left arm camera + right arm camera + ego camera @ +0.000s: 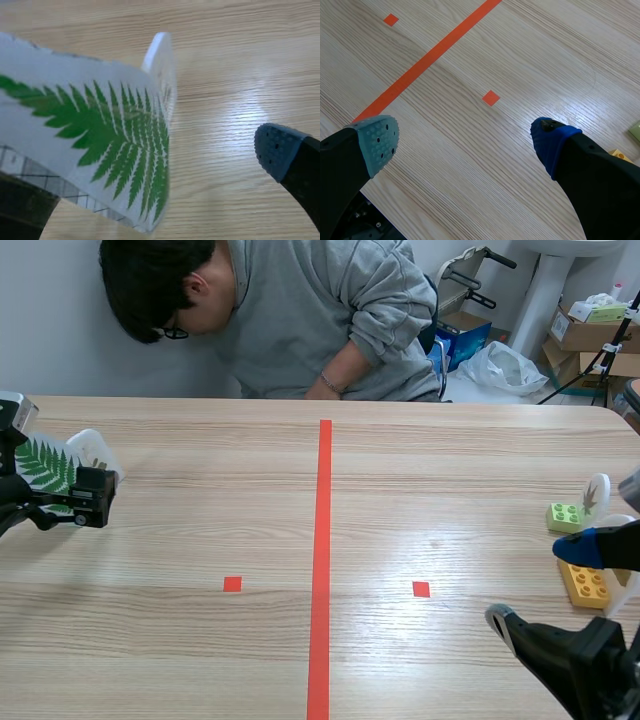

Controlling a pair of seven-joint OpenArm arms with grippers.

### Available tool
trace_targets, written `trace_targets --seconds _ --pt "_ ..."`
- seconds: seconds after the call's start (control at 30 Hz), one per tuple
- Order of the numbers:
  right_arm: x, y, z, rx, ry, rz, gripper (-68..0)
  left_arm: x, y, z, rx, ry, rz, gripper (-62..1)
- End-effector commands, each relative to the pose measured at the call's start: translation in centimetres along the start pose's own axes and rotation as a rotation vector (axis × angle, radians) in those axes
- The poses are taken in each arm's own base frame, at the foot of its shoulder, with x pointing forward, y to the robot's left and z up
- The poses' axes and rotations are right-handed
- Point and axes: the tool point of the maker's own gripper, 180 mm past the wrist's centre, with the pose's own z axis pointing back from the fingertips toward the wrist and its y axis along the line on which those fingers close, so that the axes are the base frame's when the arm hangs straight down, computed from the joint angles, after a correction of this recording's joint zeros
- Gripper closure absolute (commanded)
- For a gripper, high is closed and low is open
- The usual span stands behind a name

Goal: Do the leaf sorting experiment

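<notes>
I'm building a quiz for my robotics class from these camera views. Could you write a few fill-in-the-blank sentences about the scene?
1. The white card at the table's left side shows a green ____ leaf.
2. The right gripper hangs over the table with its fingers ____, holding nothing.
3. The toy brick just beyond the yellow block is light ____ in colour.

Missing words: fern; open; green.
</notes>
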Motion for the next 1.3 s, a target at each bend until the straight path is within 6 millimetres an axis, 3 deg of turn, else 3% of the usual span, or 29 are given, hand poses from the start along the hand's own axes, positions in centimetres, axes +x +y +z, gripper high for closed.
trace_targets --seconds 0.0,0.17,0.27,0.53,0.67,0.87,1.27 --pt "0.8 0.1 0.1 0.005 -0.025 0.01 -53.8 2.2 1.4 1.0 0.023 -0.061 -0.041 -62.3" --pt "0.8 0.1 0.1 0.005 -0.026 0.011 -53.8 4.2 2.1 5.3 0.006 -0.154 -0.029 -62.3" --pt "0.8 0.1 0.1 0.005 -0.026 0.011 -53.8 5.1 0.7 8.7 -0.05 -0.196 -0.035 -62.3" --pt "0.9 0.1 0.1 0.005 -0.028 0.011 -53.8 5.7 -7.9 16.7 -0.309 -0.214 -0.098 -62.3" --pt "0.9 0.1 0.1 0.006 -0.029 0.013 -53.8 6.3 -11.1 19.5 -0.395 -0.22 -0.092 -62.3" --pt "0.9 0.0 0.1 0.006 -0.03 0.013 -53.8 4.9 -13.2 21.4 -0.471 -0.175 -0.052 -62.3" --pt "-0.7 -1.0 0.2 -0.007 -0.047 0.029 -53.8 3.2 -13.5 22.0 -0.487 -0.108 -0.043 -62.3"
